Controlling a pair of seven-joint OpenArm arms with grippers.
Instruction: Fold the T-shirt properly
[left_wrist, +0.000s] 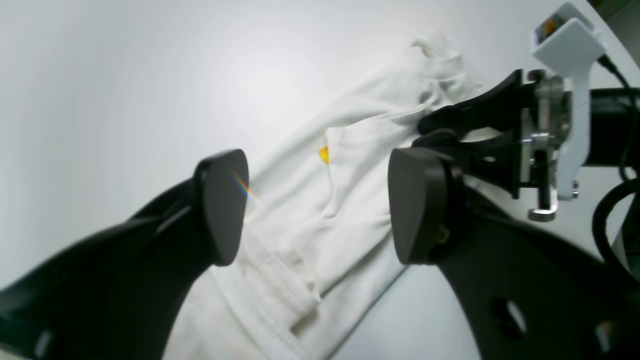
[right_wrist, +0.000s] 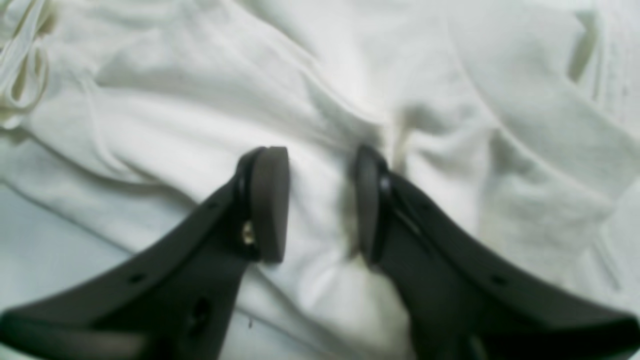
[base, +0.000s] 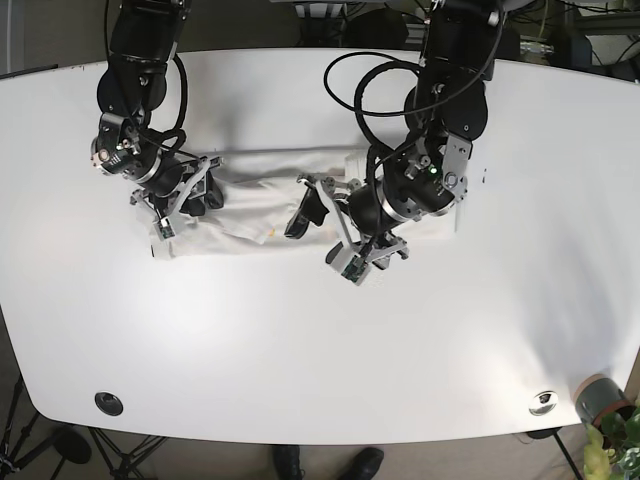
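Observation:
The white T-shirt lies gathered in a long rumpled strip across the middle of the table. A small yellow mark shows on its upper layer. My left gripper hangs open just above the strip's middle, both pads clear of the cloth; in the base view this left gripper is right of centre. My right gripper is down at the strip's far end, jaws part open over a raised ridge of fabric. That right gripper appears at the left in the base view.
The right arm's wrist with its white camera mount and cables sits well away from my left fingers. A grey cup by a plant, a silver disc and a black disc rest near the front edge.

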